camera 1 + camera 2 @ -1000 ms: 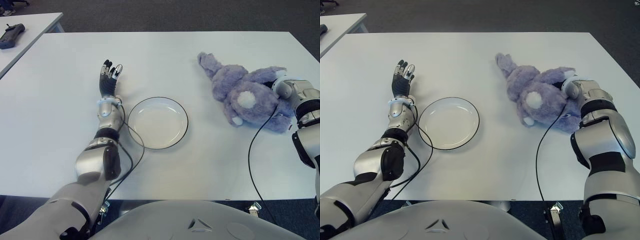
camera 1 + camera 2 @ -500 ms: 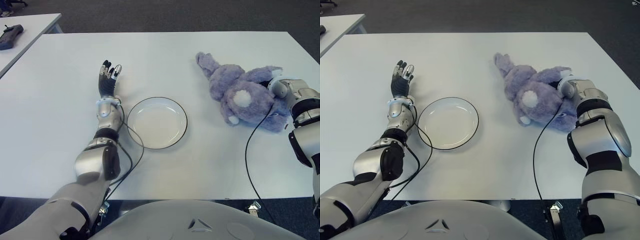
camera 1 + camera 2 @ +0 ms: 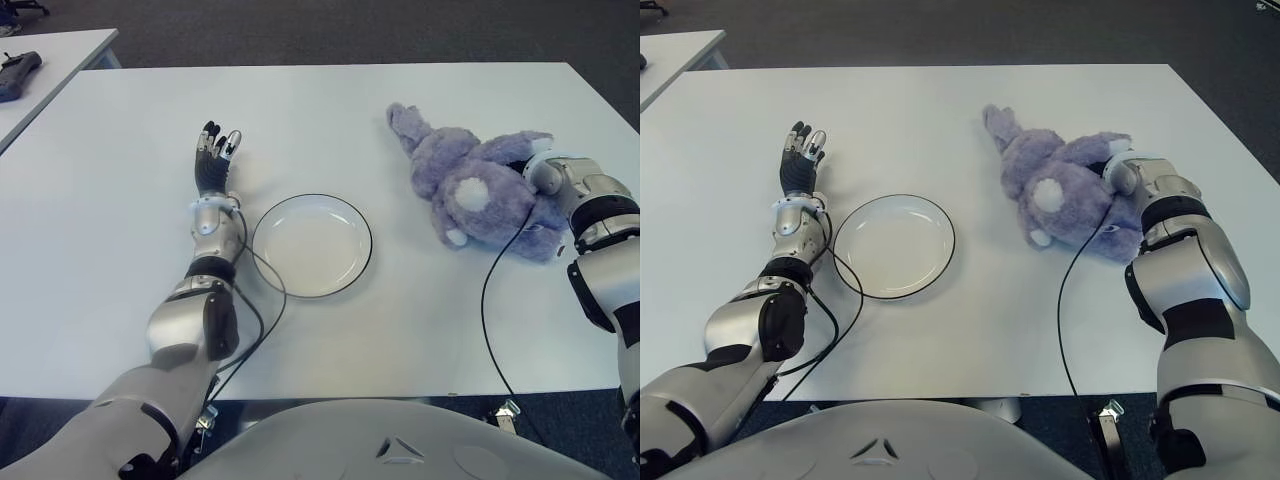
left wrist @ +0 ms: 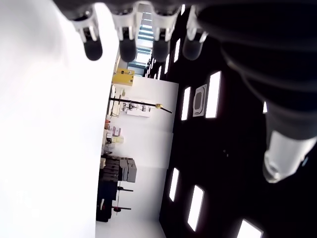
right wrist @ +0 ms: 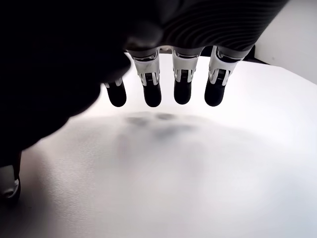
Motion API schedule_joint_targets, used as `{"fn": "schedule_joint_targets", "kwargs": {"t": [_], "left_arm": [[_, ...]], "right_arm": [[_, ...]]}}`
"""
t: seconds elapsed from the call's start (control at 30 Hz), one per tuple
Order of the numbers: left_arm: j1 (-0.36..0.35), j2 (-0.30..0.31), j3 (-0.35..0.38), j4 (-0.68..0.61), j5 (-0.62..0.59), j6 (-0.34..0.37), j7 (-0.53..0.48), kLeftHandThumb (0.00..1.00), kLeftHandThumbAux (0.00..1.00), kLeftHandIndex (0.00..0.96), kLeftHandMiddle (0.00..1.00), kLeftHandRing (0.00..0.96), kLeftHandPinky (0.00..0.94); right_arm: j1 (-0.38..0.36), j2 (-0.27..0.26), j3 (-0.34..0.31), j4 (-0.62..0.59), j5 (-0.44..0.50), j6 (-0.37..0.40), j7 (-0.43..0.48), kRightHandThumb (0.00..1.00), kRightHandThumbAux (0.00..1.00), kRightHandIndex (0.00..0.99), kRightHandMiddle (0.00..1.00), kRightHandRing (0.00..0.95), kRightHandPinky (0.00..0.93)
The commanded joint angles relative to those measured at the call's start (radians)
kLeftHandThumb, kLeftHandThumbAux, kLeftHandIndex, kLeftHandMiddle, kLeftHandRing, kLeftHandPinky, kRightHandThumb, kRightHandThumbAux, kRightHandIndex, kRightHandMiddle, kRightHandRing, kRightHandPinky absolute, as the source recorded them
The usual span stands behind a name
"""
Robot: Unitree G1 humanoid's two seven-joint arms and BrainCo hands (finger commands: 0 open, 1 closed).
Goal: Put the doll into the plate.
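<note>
Since a second ago the doll (image 3: 470,188) has slid a little toward the plate (image 3: 311,245), and my right hand (image 3: 1118,172) has gone with it; the plate and my left hand (image 3: 214,163) look as they did; the doll is a purple plush that lies on its side on the white table (image 3: 400,320), on the right half, its white tail patch up and one long ear stretched toward the far edge; it is near the plate but apart from it, with bare table between them; the plate is white with a dark rim, holds nothing, and sits near the middle of the table; my right hand shows at the doll's right side, its wrist against the plush and its fingers hidden behind the body in the eye views; the right wrist view shows four fingers (image 5: 181,82) hanging fairly straight and side by side over bare white table, with no plush between them; so I read that hand as relaxed and holding nothing; my left hand shows just left of the plate, fingers straight and pointing away from me, holding nothing; a black cable (image 3: 487,310) loops over the table in front of the doll.
</note>
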Motion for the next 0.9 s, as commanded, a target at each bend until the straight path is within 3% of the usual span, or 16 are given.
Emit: {"fn": "schedule_joint_targets", "kwargs": {"t": [0.03,0.9], "left_arm": [[0.231,-0.082,0.006,0.157,-0.007,0.07,0.001,0.0,0.594,0.007,0.066,0.036,0.0],[0.225,-0.084,0.02,0.157,-0.016,0.074,-0.009,0.0,0.585,0.01,0.07,0.038,0.0]], "right_arm": [[0.039,0.109,0.015,-0.008,-0.002,-0.033,0.033,0.079,0.444,0.0,0.0,0.0,0.003],[0.035,0.206,0.014,-0.012,0.0,-0.043,0.041,0.107,0.446,0.0,0.0,0.0,0.018]]}}
